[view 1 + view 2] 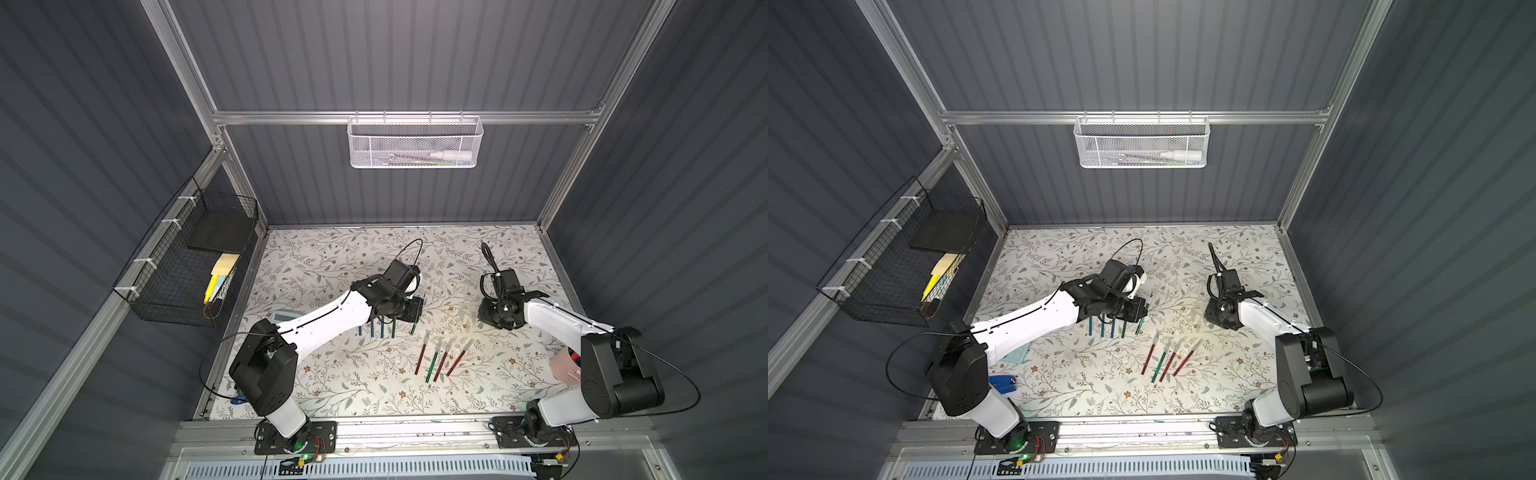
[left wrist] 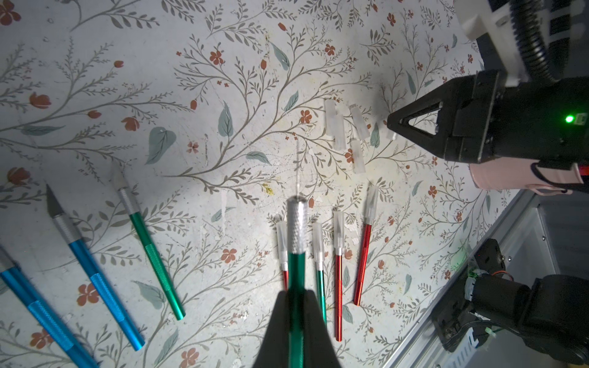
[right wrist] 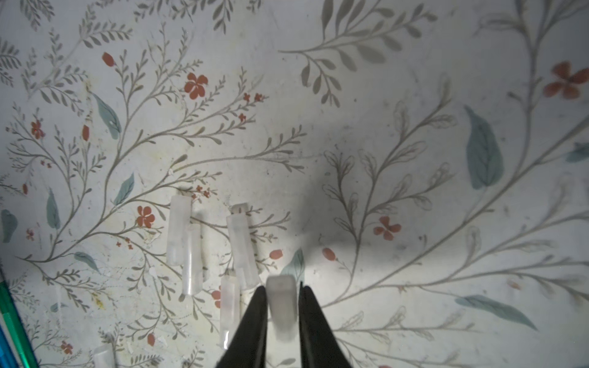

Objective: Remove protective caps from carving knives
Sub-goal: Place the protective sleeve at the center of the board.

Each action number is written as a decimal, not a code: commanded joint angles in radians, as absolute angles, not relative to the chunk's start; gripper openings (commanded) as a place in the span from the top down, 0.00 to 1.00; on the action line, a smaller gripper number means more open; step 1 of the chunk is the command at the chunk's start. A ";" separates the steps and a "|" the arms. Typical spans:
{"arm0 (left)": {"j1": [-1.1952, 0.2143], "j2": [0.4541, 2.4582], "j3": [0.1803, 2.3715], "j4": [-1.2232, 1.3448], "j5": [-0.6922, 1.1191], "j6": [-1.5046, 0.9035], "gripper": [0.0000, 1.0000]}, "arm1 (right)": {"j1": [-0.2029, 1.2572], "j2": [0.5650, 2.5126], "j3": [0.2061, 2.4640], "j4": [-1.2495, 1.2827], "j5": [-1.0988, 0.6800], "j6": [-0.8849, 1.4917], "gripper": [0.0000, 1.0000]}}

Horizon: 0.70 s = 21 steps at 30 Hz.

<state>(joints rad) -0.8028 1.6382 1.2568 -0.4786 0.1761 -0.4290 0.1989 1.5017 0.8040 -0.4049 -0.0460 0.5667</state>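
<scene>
1. Judged step: putting down a cap that is off its knife. The right hand [image 3: 283,286] hangs low over the bench [image 3: 414,95] with a whitish cap [image 3: 280,306] between its fingers. I cannot tell whether they grip it.
2. The left hand [image 2: 295,291] is pinching a green knife [image 2: 296,267] by the handle, with the bare blade pointing away from the hand.
3. Loose caps [image 3: 188,251] lie just beside the right hand.
4. The likely next move is to lay this knife by the four uncapped knives [image 2: 149,248] near the left hand. Then one of the four capped knives [image 2: 338,270] near both hands needs gripping by the handle.
5. A pink cup [image 1: 561,365], to the right of the right hand, holds something red.
6. A white mesh basket [image 1: 415,124], well away from both hands, holds a white bottle [image 1: 451,156].
7. A black wire basket [image 1: 166,299], also far off, holds a yellow marker [image 1: 212,286].
</scene>
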 commanded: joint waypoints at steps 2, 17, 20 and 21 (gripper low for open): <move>-0.792 1.632 1.263 -0.495 0.168 -0.425 1.00 | 0.195 1.527 0.802 -0.371 -0.084 0.564 0.73; -0.778 1.621 1.244 -0.490 0.170 -0.426 1.00 | 0.195 1.522 0.804 -0.360 -0.110 0.579 0.66; -0.775 1.621 1.241 -0.491 0.170 -0.425 1.00 | 0.195 1.509 0.805 -0.368 -0.108 0.576 0.66; -0.775 1.621 1.241 -0.490 0.170 -0.425 1.00 | 0.195 1.503 0.807 -0.372 -0.105 0.574 0.66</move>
<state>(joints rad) -0.7830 1.6382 1.2537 -0.4782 0.1757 -0.4290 0.1986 1.5238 0.8040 -0.3599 -0.1055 0.5682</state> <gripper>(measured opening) 0.089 0.338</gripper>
